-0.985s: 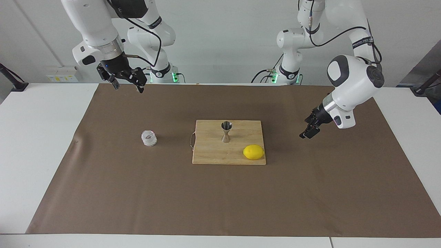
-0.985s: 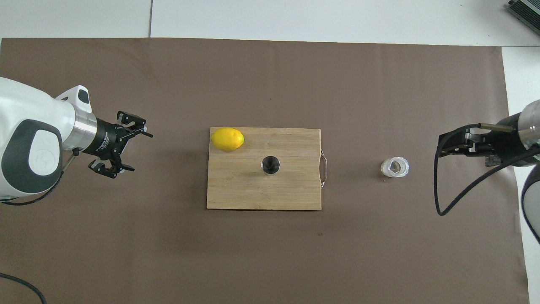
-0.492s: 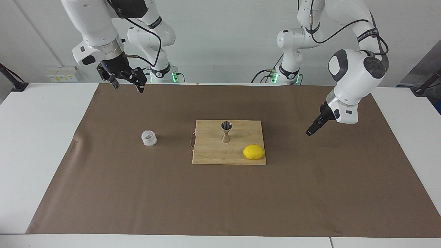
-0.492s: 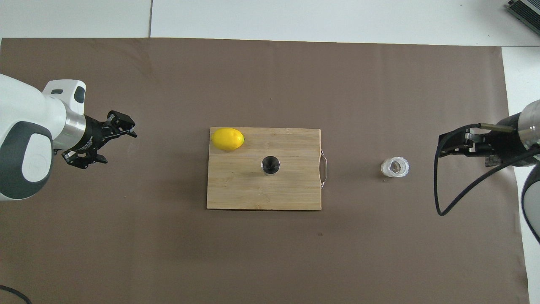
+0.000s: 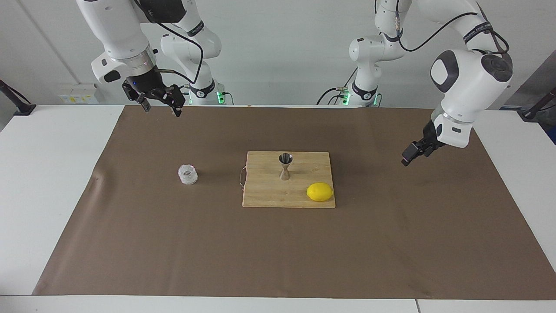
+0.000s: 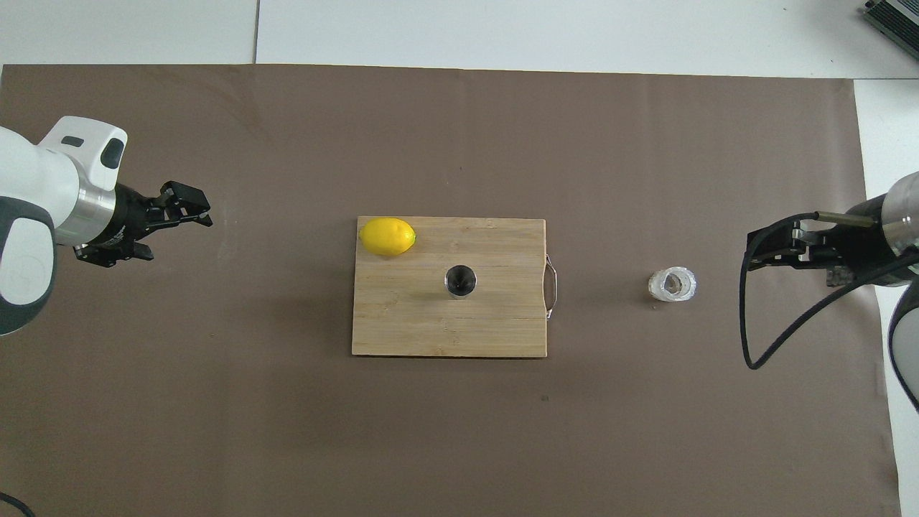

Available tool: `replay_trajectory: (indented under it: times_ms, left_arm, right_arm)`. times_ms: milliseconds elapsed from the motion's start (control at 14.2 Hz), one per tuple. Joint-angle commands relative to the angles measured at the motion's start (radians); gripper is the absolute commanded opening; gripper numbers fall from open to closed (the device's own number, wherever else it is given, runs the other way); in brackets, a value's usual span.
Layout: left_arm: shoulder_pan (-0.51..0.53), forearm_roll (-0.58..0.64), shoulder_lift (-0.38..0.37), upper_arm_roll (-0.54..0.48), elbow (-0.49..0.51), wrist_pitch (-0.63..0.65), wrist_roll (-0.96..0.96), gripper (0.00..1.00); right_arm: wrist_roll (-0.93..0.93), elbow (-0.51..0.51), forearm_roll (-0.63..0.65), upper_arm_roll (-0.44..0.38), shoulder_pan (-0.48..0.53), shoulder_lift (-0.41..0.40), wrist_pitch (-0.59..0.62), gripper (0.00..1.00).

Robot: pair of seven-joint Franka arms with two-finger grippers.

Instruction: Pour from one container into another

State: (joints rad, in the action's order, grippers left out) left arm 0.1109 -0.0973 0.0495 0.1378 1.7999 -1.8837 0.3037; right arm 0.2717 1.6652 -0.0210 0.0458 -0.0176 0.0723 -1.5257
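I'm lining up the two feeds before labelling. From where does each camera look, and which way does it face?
Facing view: high across the table, looking at the robots; both arms and bases show, with left gripper and right gripper raised.
Overhead view: high above the robots' end, looking steeply down; only forearms and grippers show.
Shared: glass cup on the brown mat; jigger and lemon on the cutting board, mirrored half a turn.

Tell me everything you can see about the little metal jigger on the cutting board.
The small shiny steel hourglass-shaped jigger stands upright on the pale wooden cutting board, near its middle. Two cones meet at a narrow waist; the upper cup's round mouth opens upward and looks dark inside from overhead. Whether it holds anything cannot be told. Only the board touches it: the yellow lemon lies apart, farther from the robots, and neither gripper is near.
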Motion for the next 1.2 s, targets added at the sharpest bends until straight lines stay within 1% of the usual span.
replay_trajectory:
  times_ms: [0,70,211,281,422,633,774,844,985,1126]
  left_arm:
    - [0.026,0.019,0.027,0.006,-0.111,0.098,-0.116,1.0]
    - [0.029,0.019,0.032,0.006,-0.129,0.125,-0.145,1.0]
    - [0.03,0.022,0.023,0.0,-0.131,0.147,-0.184,1.0]
    - [0.026,0.039,0.017,0.002,-0.129,0.153,-0.217,1.0]
    - [0.01,0.067,0.007,0.009,-0.125,0.161,-0.276,1.0]
    - [-0.013,0.067,-0.013,0.014,-0.106,0.158,-0.279,1.0]
    - [-0.034,0.065,-0.037,0.016,-0.09,0.155,-0.284,1.0]
    - [-0.043,0.065,-0.048,0.016,-0.083,0.158,-0.288,1.0]
    - [-0.053,0.065,-0.077,0.013,-0.063,0.15,-0.346,1.0]
    - [-0.042,0.065,-0.095,0.009,-0.06,0.149,-0.38,1.0]
  right_arm:
    - [-0.035,0.007,-0.019,0.002,0.024,0.014,0.018,1.0]
    - [-0.052,0.031,-0.019,0.002,0.037,0.021,0.0,1.0]
    - [-0.068,0.085,-0.02,0.002,0.041,0.037,-0.092,1.0]
    - [-0.097,0.128,-0.022,0.002,0.044,0.049,-0.128,1.0]
    - [-0.263,0.201,-0.022,0.002,0.053,0.06,-0.204,1.0]
    - [-0.542,0.286,-0.022,0.002,0.053,0.046,-0.251,1.0]
    - [-0.697,0.371,-0.022,0.002,0.041,0.044,-0.384,1.0]
    - [-0.782,0.405,-0.022,0.002,0.041,0.029,-0.433,1.0]
    - [-0.985,0.415,-0.022,0.002,0.051,-0.047,-0.461,1.0]
    - [-1.124,0.419,-0.02,0.0,0.051,-0.089,-0.529,1.0]
